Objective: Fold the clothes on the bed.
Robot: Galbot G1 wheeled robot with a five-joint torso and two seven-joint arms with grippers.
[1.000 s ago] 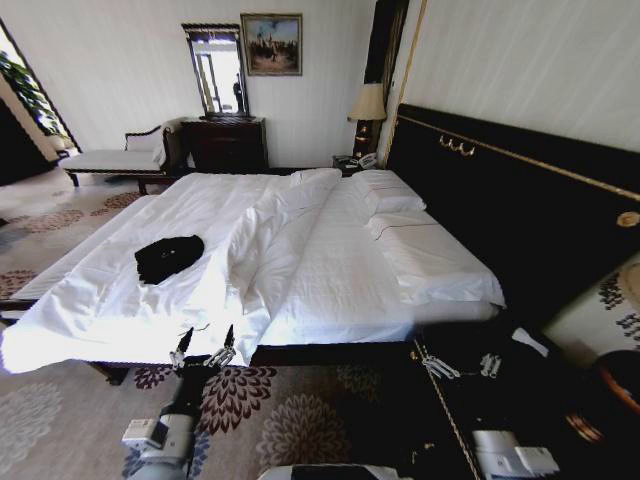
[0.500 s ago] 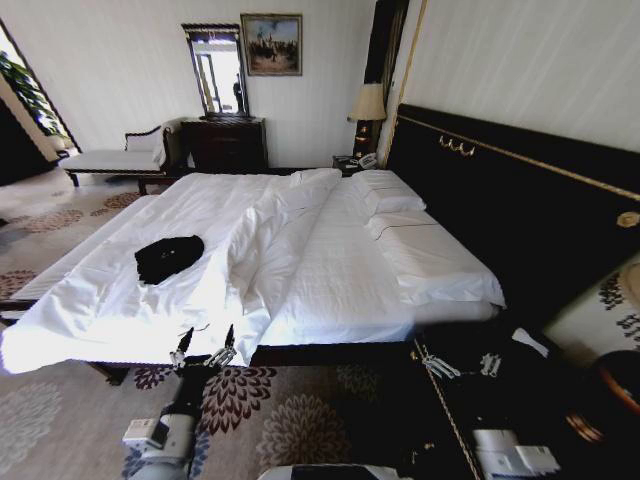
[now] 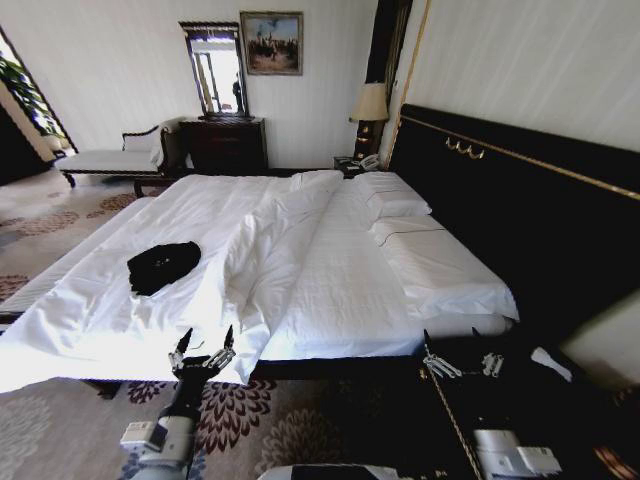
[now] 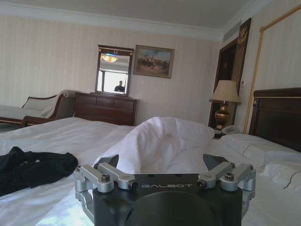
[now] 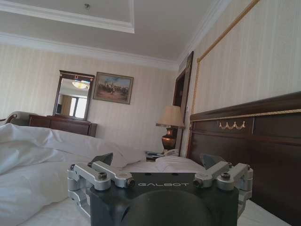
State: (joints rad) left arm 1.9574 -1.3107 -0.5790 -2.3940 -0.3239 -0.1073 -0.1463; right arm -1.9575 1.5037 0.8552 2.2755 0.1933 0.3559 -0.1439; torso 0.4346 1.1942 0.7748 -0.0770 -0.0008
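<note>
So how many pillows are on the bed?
2 that I can see: one pillow nearest the lamp, and a second pillow just beside it, both along the headboard. More could be hidden under the bunched-up duvet.

We see a black shirt (image 3: 163, 266) lying on our bed's white duvet (image 3: 300, 270), with white pillows (image 3: 395, 205) against a dark headboard (image 3: 520, 215) trimmed in gold. The carpet (image 3: 280, 420) carries dark maroon floral shapes on pale beige. Our walls (image 3: 120, 70) are cream with faint stripes, and our grippers' bodies are black with silver links.
</note>
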